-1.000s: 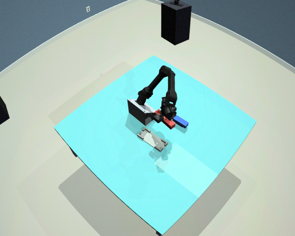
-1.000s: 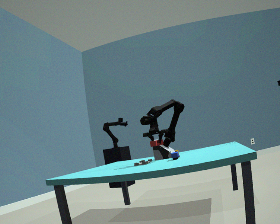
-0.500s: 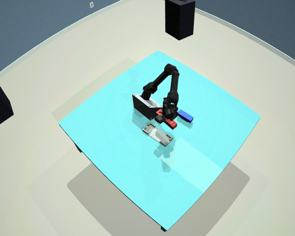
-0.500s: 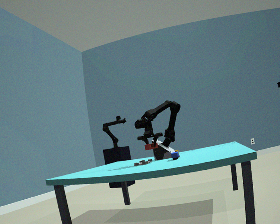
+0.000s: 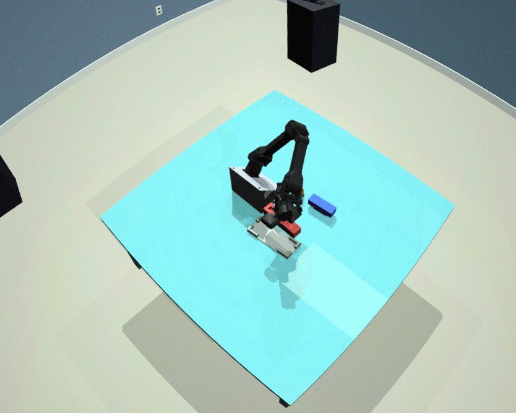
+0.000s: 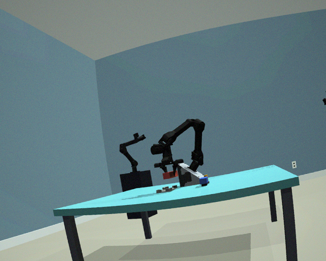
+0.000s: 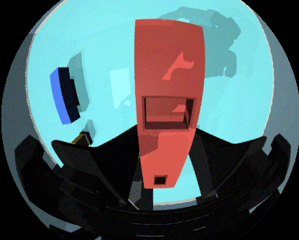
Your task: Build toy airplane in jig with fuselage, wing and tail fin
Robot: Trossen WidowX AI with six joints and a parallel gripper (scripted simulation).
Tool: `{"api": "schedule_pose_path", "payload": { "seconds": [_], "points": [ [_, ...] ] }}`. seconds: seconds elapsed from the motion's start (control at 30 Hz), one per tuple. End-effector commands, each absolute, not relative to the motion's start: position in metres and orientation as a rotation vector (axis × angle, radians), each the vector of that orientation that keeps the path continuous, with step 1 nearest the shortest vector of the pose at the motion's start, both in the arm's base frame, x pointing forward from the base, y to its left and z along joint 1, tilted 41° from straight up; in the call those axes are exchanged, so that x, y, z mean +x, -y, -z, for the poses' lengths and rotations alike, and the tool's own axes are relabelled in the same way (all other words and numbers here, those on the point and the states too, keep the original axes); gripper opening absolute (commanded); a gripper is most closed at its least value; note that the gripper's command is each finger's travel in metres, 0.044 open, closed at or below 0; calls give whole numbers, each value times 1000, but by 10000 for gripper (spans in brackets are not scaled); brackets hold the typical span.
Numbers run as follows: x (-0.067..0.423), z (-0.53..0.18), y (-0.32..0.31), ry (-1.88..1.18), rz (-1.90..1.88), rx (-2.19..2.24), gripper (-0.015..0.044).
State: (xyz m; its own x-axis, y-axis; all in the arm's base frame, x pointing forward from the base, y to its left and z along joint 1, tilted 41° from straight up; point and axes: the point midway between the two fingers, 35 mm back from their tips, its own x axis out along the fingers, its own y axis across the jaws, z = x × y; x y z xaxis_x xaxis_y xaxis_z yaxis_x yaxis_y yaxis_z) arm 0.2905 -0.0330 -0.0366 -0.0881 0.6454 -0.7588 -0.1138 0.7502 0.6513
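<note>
My gripper [image 5: 281,213] [image 6: 169,169] [image 7: 162,126] is shut on the red fuselage [image 5: 290,226] [image 6: 167,175] [image 7: 167,73] and holds it level in the air above the table. In the wrist view its top shows a large socket and a small one. The grey jig [image 5: 283,244] [image 6: 166,190] lies flat on the table just in front of and below the fuselage, with its cradle empty. The blue wing [image 5: 322,203] [image 6: 203,180] [image 7: 62,95] lies on the table to the right. The small yellow tail fin [image 6: 205,175] [image 7: 81,138] lies behind the wing, near the arm's base.
The arm's grey base block [image 5: 247,187] [image 6: 186,175] stands just behind the jig. The turquoise table [image 5: 180,240] [image 6: 243,184] bears everything. Black stands [image 5: 312,32] [image 6: 135,179] are on the floor well off the table.
</note>
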Motion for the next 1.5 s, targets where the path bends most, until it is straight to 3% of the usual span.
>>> {"api": "schedule_pose_path", "payload": {
  "seconds": [0.0, 0.37, 0.63, 1.47],
  "points": [
    [292, 48, 39, -1535, -670, 435, 0],
    [290, 77, 50, -1527, -684, 421, 0],
    [290, 77, 50, -1527, -684, 421, 195],
    [289, 92, 38, -1527, -684, 421, 195]
  ]
}}
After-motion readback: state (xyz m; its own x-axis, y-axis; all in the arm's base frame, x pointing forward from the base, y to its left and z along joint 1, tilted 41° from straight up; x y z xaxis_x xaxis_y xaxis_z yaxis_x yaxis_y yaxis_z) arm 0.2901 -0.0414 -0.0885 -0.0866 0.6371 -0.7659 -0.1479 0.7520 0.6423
